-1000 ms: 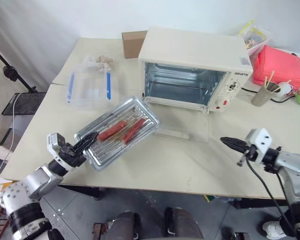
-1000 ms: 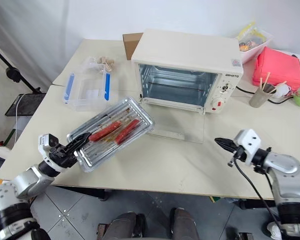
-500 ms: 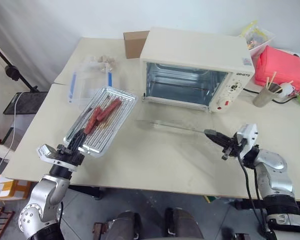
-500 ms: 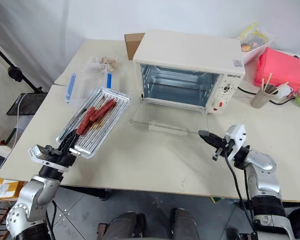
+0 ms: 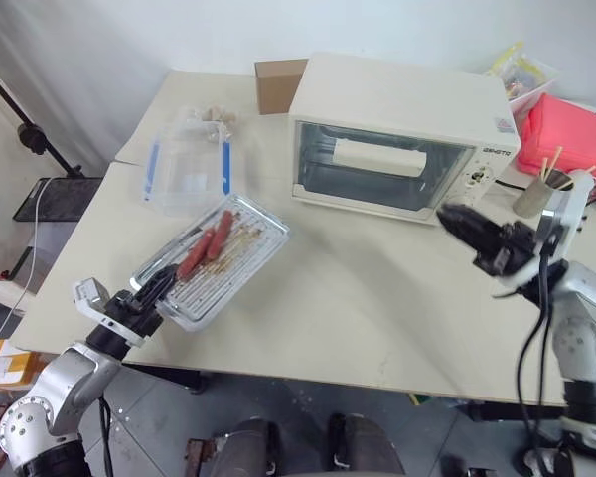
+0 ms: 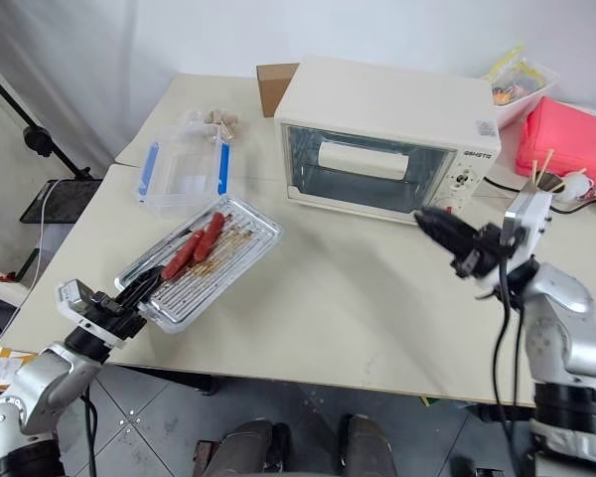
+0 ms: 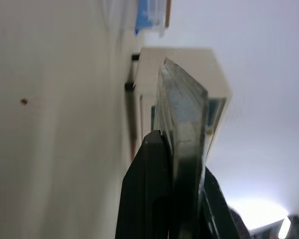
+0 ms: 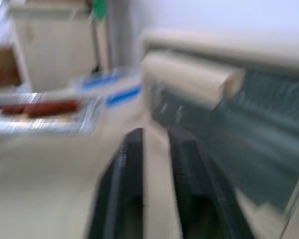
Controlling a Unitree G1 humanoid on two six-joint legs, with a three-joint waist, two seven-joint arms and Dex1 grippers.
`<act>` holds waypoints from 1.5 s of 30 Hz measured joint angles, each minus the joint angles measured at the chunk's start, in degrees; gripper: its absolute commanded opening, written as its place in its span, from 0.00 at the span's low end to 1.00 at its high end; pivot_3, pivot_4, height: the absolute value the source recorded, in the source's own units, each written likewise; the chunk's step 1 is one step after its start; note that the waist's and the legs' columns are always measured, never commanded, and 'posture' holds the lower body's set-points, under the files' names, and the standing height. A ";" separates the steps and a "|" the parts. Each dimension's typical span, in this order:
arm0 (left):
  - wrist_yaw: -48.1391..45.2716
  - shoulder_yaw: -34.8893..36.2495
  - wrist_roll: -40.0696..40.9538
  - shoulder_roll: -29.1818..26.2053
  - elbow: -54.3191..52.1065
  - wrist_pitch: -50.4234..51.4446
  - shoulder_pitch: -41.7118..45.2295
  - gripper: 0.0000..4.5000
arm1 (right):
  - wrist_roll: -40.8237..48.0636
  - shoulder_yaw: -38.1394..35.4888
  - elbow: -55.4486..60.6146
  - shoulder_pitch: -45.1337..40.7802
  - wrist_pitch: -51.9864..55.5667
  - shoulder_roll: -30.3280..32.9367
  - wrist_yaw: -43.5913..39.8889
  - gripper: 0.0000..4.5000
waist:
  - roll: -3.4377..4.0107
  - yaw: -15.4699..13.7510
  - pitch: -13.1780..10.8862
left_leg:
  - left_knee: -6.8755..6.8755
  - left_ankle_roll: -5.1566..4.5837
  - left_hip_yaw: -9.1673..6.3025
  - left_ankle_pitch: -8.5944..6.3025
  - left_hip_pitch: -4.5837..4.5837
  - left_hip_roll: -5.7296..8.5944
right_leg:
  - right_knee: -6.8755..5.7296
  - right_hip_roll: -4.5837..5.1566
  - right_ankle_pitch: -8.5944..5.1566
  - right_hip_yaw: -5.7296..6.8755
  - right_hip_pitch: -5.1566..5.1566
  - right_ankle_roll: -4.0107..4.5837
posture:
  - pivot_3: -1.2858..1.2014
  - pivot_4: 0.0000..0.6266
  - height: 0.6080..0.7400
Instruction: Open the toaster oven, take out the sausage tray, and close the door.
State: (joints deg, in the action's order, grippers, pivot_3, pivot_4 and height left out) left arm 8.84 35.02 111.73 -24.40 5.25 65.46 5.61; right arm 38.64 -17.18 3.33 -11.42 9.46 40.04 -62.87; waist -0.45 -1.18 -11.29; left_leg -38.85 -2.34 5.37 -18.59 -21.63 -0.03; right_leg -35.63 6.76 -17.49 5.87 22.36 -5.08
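Note:
The cream-white toaster oven [image 5: 397,94] stands at the back of the table. Its glass door [image 5: 372,187] is upright against the front, with the bar handle [image 5: 377,157] near the top. The silver sausage tray [image 5: 223,260] sits out at the front left and carries reddish sausages [image 5: 204,250]. My left gripper [image 5: 151,293] is shut on the tray's near edge [image 7: 184,109]. My right gripper [image 5: 457,219] hovers just in front of the oven's right panel. Its fingers [image 8: 127,184] stand apart with nothing between them.
A clear plastic tub with blue clips [image 5: 187,169] and a brown cardboard box [image 5: 275,84] sit left of the oven. At the right are a red bag [image 5: 566,124] and a cup of sticks [image 5: 536,191]. The tray's near end stops short of the table's front edge [image 5: 278,373].
The door has swung up from lying flat open to upright against the oven. My right gripper rose with it and its fingers parted. The tray stays in my left gripper, slightly turned.

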 measured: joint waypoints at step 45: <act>-75.56 -41.12 -76.49 -8.95 29.40 -5.62 40.77 0.99 | -3.48 -14.23 19.11 37.57 -6.33 1.21 -1.85 1.00 | 0.05 1.38 0.03 | 0.58 0.36 0.45 0.06 0.42 -0.11 | 0.04 -0.10 -0.01 -0.14 0.10 0.00 | 0.52 0.24 1.00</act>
State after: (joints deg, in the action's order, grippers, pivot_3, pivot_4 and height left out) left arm -66.72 -6.10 35.24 -33.35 34.65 59.84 46.38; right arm 35.16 -31.41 22.45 26.16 3.13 41.25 -64.72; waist -0.40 0.20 -11.26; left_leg -38.27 -1.98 5.82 -18.53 -21.21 -0.13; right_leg -35.59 6.66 -17.50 5.73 22.46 -5.08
